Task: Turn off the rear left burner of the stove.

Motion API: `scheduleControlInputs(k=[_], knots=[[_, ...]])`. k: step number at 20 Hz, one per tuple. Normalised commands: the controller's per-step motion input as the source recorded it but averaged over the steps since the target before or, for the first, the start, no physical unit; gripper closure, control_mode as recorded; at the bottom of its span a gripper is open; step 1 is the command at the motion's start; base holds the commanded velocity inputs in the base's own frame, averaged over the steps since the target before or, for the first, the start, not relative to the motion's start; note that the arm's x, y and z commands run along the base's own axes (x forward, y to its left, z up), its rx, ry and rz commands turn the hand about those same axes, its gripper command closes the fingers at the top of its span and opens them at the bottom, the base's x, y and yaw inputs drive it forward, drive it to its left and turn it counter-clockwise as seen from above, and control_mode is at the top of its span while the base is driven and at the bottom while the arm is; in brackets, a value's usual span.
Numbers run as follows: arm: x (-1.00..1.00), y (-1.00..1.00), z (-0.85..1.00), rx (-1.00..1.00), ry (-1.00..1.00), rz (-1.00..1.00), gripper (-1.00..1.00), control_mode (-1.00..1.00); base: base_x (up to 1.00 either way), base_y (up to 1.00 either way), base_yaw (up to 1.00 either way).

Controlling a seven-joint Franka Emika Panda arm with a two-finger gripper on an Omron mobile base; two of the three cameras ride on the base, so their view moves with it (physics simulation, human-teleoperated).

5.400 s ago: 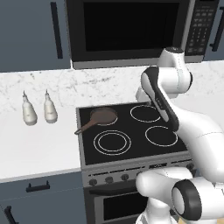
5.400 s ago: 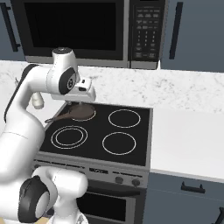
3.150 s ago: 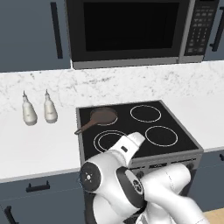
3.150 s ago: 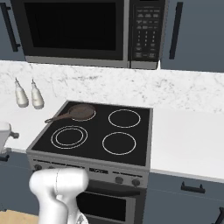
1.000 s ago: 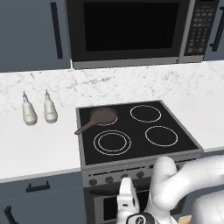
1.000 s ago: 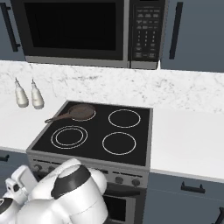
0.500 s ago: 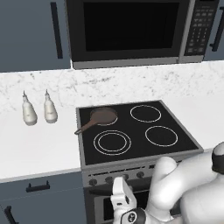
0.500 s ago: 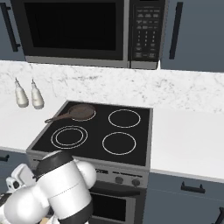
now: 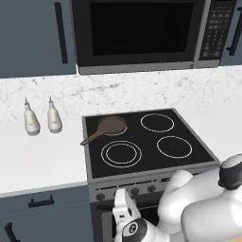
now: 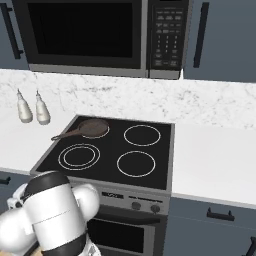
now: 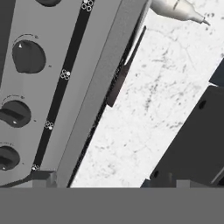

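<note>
My pincer (image 9: pixel 124 206) is low in front of the stove (image 9: pixel 156 176), just below the row of dark knobs (image 11: pixel 27 57) on its front panel, and from these pictures I cannot tell if its fingers are spread or pressed together. The rear left burner (image 9: pixel 113 125) lies well above and behind my pincer, at the back left of the black glass top, and the small brown frying pan (image 10: pixel 92 128) sits on it. In the hand view the knobs are close before me, at the left side, on the grey panel.
</note>
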Motion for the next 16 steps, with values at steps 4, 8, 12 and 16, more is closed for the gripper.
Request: scheduleControlInputs(k=[4, 8, 12, 16], knots=[[0.09, 0.25, -0.37, 0.00, 0.00, 0.00, -1.00, -1.00, 0.00, 0.00, 0.00], [0.12, 0.21, -0.36, 0.00, 0.00, 0.00, -1.00, -1.00, 0.00, 0.00, 0.00], [0.15, 0.04, -0.36, -0.01, 0.00, 0.00, -1.00, -1.00, 0.00, 0.00, 0.00], [0.20, 0.00, -0.32, 0.00, -0.01, 0.00, -1.00, -1.00, 0.00, 0.00, 0.00]])
